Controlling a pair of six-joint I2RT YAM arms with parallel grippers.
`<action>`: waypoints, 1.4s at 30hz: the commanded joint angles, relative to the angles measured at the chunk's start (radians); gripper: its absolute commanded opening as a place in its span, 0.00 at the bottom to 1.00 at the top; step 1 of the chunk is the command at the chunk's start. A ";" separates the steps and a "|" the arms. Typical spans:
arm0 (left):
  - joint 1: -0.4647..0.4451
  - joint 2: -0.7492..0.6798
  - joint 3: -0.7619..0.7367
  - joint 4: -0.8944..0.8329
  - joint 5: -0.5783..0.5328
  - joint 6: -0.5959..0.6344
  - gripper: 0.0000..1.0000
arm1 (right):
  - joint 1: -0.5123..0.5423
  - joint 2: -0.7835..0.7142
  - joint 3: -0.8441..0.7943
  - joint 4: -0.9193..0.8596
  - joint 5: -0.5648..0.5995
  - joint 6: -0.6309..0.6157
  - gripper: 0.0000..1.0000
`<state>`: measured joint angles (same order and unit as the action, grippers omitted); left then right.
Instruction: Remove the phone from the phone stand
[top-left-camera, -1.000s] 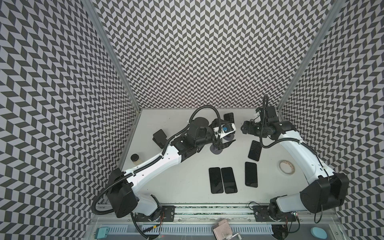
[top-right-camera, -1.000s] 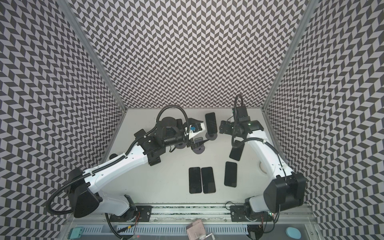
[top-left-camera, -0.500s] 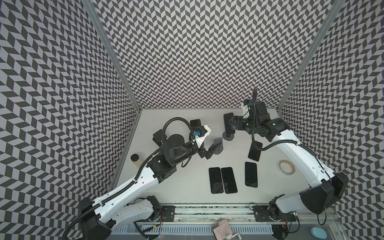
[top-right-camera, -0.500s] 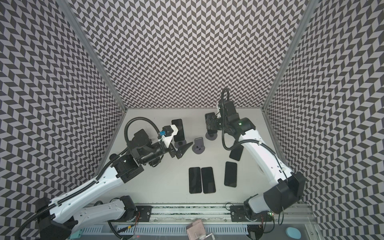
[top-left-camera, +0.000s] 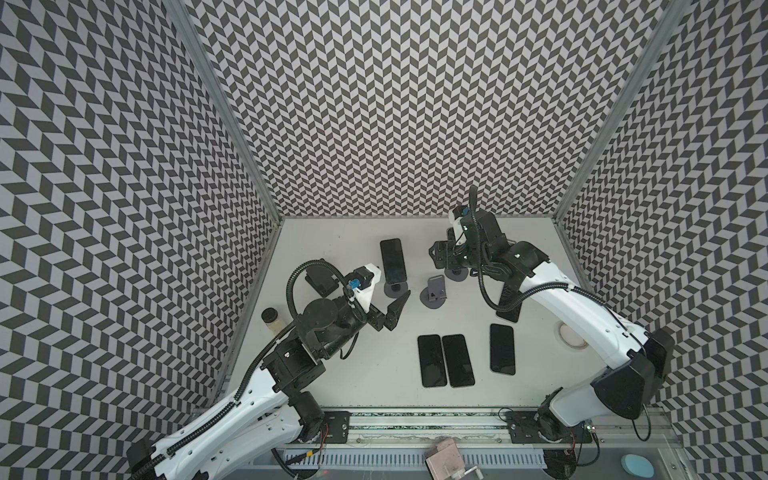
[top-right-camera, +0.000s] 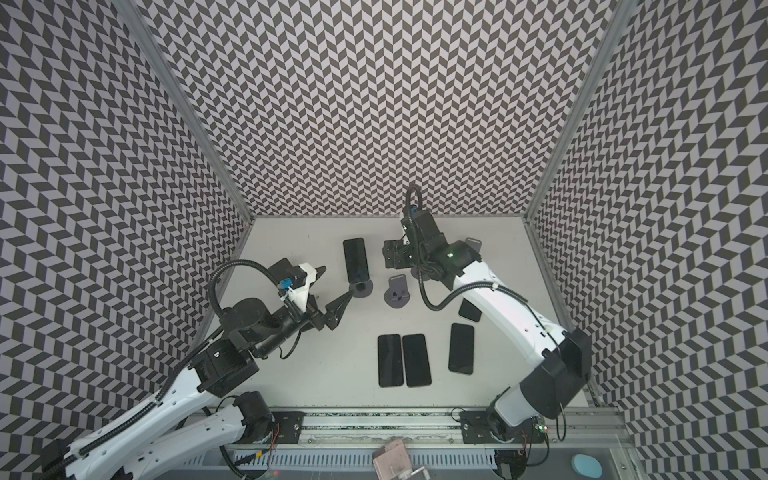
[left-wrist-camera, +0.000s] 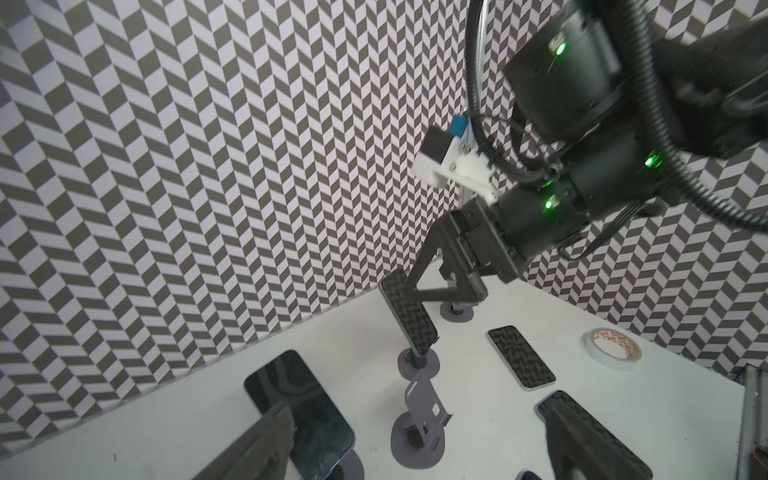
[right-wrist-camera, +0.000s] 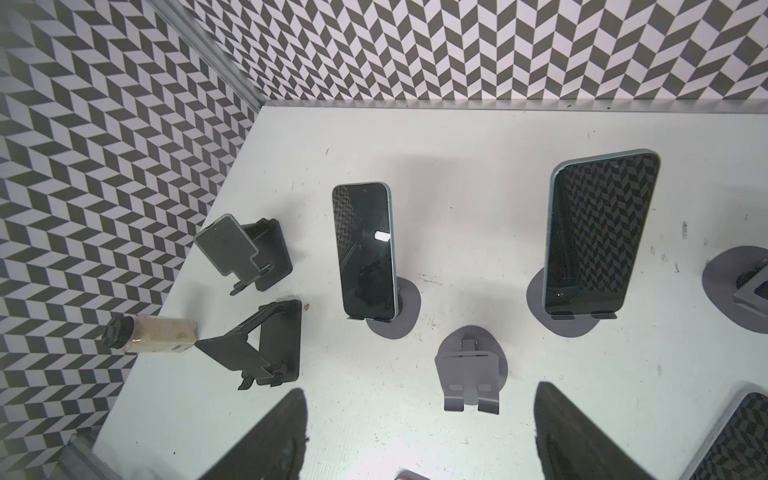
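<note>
The phone (right-wrist-camera: 602, 232) is propped on its stand (right-wrist-camera: 569, 324) at the back of the desk (right-wrist-camera: 415, 145), long axis upright and tilted, just ahead of the right claw (right-wrist-camera: 419, 390), slightly off its centreline. Both claws are held released, empty; the left claw (left-wrist-camera: 417, 411) is kept farther away.

Black phone (top-left-camera: 392, 259) on grey stand (top-left-camera: 395, 289)

Left retreats, right advances
The left gripper (top-right-camera: 337, 281) pulls back, an empty stand (left-wrist-camera: 426, 405) ahead of its jaws; the right gripper (top-left-camera: 441, 257) shifts over a phone (right-wrist-camera: 602, 232).
</note>
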<state>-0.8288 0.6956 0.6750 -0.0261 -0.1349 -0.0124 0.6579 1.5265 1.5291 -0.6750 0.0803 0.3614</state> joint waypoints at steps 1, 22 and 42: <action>0.024 -0.034 -0.045 -0.012 -0.084 -0.077 0.95 | 0.034 0.019 0.024 0.084 0.036 -0.023 0.83; 0.134 -0.049 -0.048 -0.119 -0.212 -0.244 0.95 | 0.167 0.110 -0.017 0.280 0.162 -0.103 0.76; 0.182 -0.022 -0.080 -0.050 -0.181 -0.236 0.98 | 0.172 0.139 -0.130 0.543 0.234 -0.201 0.76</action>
<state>-0.6601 0.6743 0.5976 -0.1104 -0.3332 -0.2249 0.8227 1.6917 1.4349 -0.2573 0.2985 0.1749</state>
